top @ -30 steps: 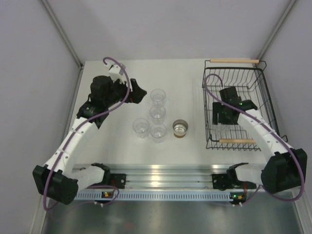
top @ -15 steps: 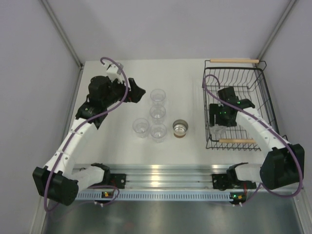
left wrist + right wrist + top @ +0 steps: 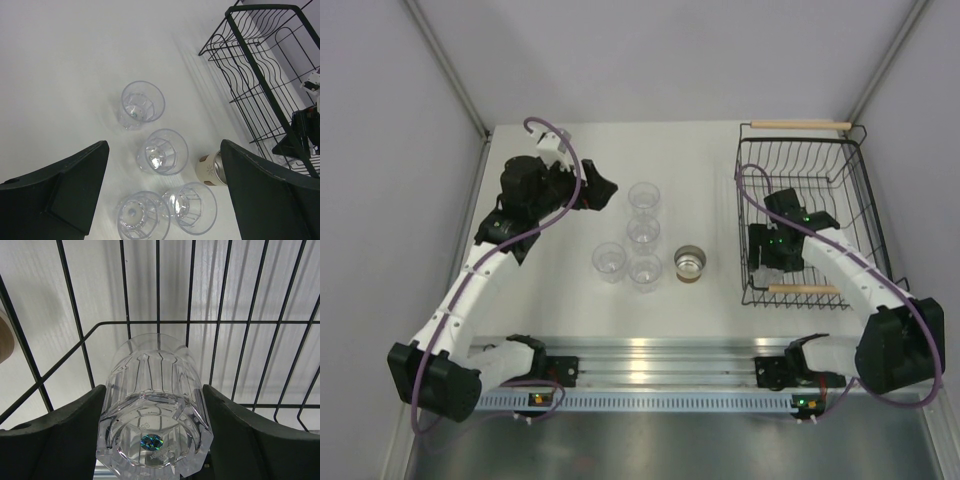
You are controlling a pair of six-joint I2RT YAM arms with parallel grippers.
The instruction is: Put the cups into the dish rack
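The rectangular black wire dish rack point(image 3: 804, 165) has a pale, light-wood bar handle point(image 3: 800, 125) at each end and throws thin grey striped shadows on the plain white table point(image 3: 700, 170). The small clear plastic tumbler point(image 3: 152, 405) inside the rack is colourless, with vertical facets and an iridescent blue-green speck at its base. The four clear faceted tumblers point(image 3: 162, 150) left of the rack are colourless too, and the short round cup point(image 3: 209, 169) between them and the rack is shiny silver inside and cream-tan outside with a small brown flower-like mark.
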